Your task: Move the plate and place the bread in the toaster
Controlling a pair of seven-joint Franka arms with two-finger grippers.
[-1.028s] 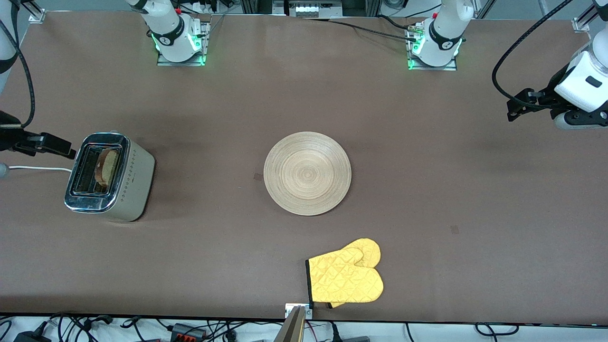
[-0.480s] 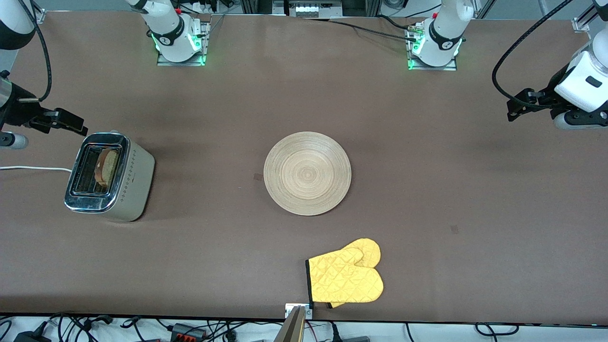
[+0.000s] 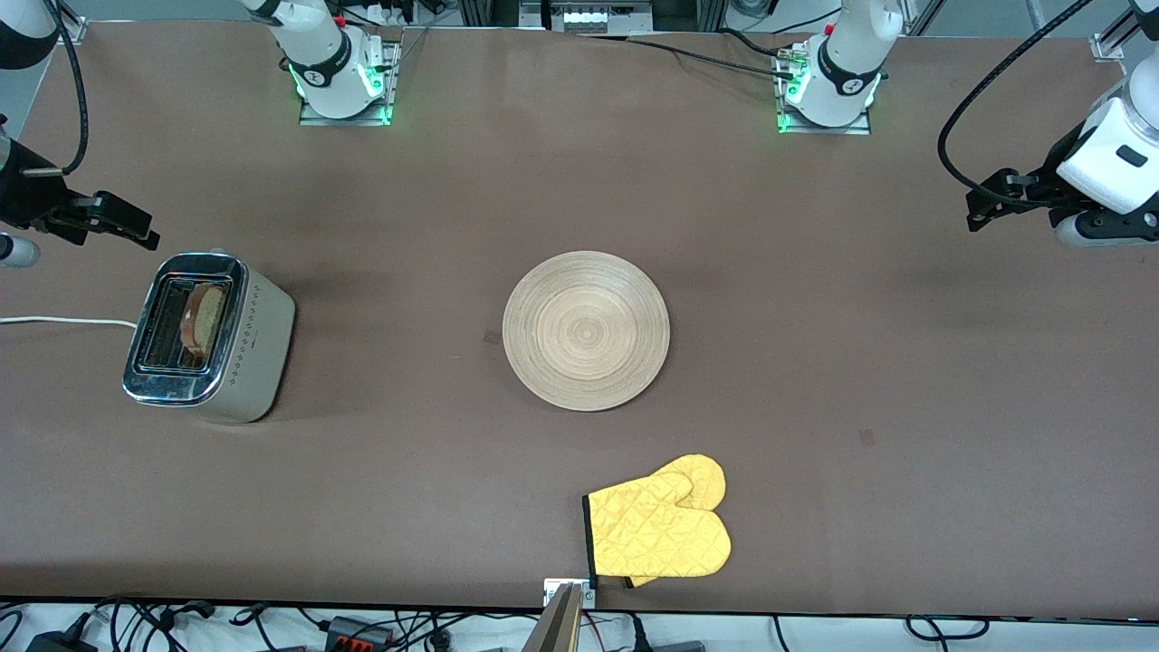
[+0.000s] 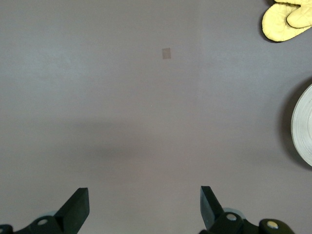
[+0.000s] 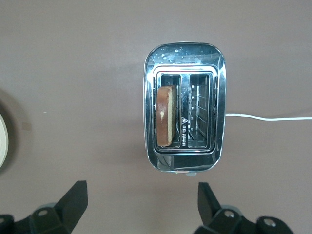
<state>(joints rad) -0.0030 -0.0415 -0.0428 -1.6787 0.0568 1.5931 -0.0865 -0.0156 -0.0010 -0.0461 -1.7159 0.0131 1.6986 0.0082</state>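
The toaster [image 3: 244, 349] stands toward the right arm's end of the table. The bread [image 3: 201, 317] stands upright in one of its slots, and the other slot is empty. Both also show in the right wrist view, the toaster [image 5: 184, 54] and the bread [image 5: 165, 116]. The plate [image 3: 586, 330] lies empty at the table's middle. My right gripper [image 3: 136, 231] is open and empty over bare table beside the toaster; it also shows in its own wrist view [image 5: 142, 201]. My left gripper [image 3: 976, 213] waits open and empty over the left arm's end; it also shows in its own wrist view [image 4: 144, 201].
A yellow oven mitt [image 3: 659, 530] lies near the table's front edge, nearer to the front camera than the plate. The toaster's white cord [image 3: 63, 321] runs off the right arm's end of the table. The plate's rim [image 4: 303, 127] and the mitt [image 4: 287, 17] show in the left wrist view.
My right gripper has drawn away from the toaster's cord side and moved toward the robots' bases, still open and empty. The bread stays in the slot. The left arm has not moved.
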